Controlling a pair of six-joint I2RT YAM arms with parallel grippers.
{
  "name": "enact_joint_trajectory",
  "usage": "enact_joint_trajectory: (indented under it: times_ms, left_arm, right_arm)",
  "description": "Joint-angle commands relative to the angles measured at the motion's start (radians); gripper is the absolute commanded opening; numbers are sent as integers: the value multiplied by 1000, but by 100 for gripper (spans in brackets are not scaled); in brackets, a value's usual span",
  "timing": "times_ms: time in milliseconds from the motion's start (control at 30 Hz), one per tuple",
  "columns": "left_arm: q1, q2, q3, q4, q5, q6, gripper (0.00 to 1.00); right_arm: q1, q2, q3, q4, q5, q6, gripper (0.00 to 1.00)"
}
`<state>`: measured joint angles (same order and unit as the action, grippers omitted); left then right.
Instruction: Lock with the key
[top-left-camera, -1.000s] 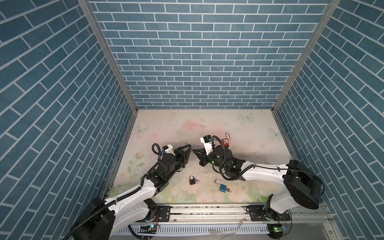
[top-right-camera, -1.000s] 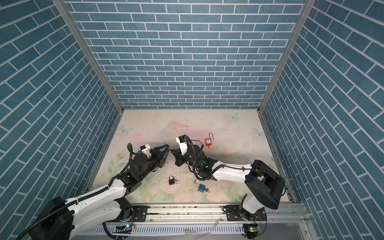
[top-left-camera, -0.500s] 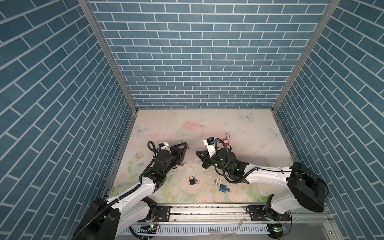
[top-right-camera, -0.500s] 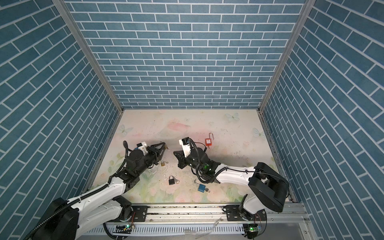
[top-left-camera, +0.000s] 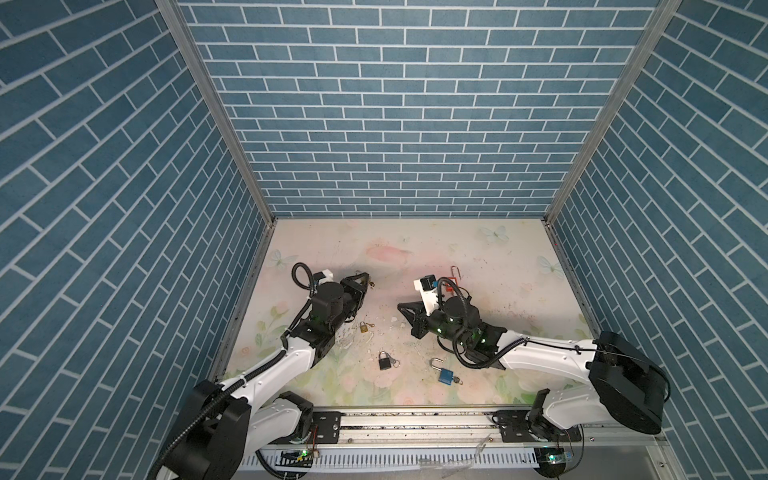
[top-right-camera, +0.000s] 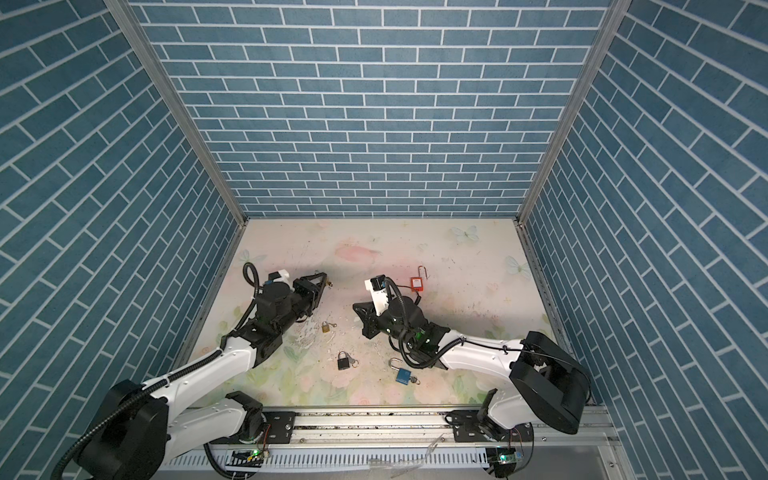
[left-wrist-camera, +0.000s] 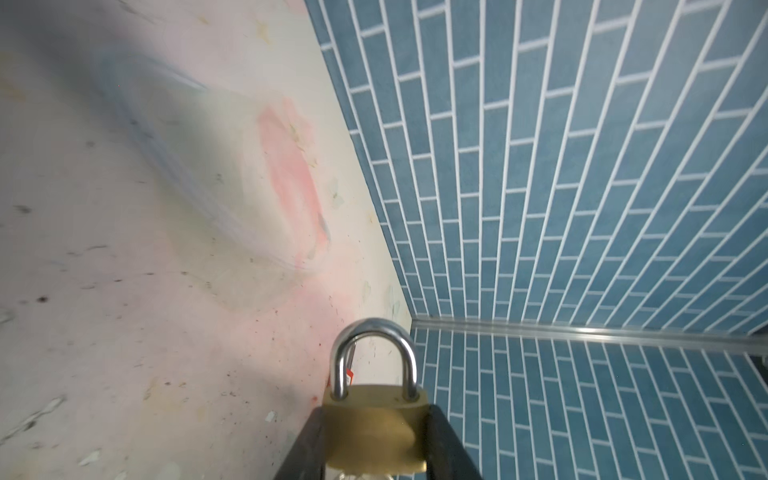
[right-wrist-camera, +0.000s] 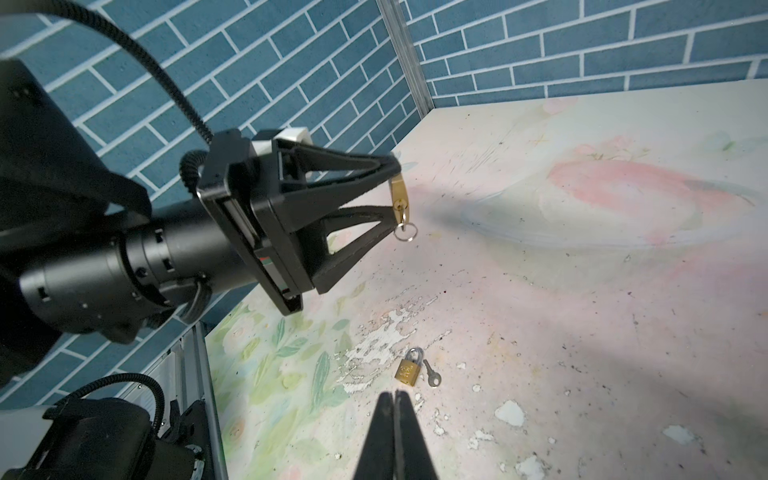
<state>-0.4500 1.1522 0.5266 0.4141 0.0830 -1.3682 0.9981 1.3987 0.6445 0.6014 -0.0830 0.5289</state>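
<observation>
The left gripper (left-wrist-camera: 376, 419) clamps a small brass padlock (left-wrist-camera: 374, 432) across its narrow side edges, right at the fingertips. The steel shackle (left-wrist-camera: 374, 353) points away from the wrist, with both legs seated in the body. In the right wrist view, a key (right-wrist-camera: 402, 217) appears to sit in the keyway on the lock's underside, a ring (right-wrist-camera: 405, 233) dangling from it. The right gripper (right-wrist-camera: 395, 401) faces that keyway from well apart, its fingers drawn almost together on nothing. The lock looks rigid, dense for its size and smooth enough to swivel under torque. The key is best pinched by its thin flat bow. No writing is readable on the held lock. A second brass padlock (right-wrist-camera: 409, 368), ahead of the right fingertips, bears a stamp too small to read.
</observation>
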Motion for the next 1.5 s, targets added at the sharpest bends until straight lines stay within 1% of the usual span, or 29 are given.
enact_joint_trajectory:
  times_ms: [0, 67, 133, 267, 433, 1000, 1467]
  left_arm:
    - [2, 50, 111, -143, 163, 231, 0]
    - [0, 78, 145, -189, 218, 270, 0]
    - [-5, 87, 153, -195, 245, 288, 0]
    - [-15, 72, 154, -192, 233, 303, 0]
    - [-20, 57, 161, -202, 229, 317, 0]
    - [-21, 31, 157, -200, 256, 311, 0]
    - [-20, 30, 144, -186, 264, 300, 0]
  right_arm:
    - [-24, -8, 54, -3, -69, 35, 15]
    - [-31, 4, 76, 3, -86, 38, 19]
    - [-33, 19, 105, -1, -100, 34, 21]
    - [-35, 56, 157, -26, -96, 23, 23]
    - [-38, 97, 190, -48, -59, 14, 23]
    - [-60, 187, 208, -7, -18, 40, 22]
    - [-75, 229, 245, -2, -64, 42, 21]
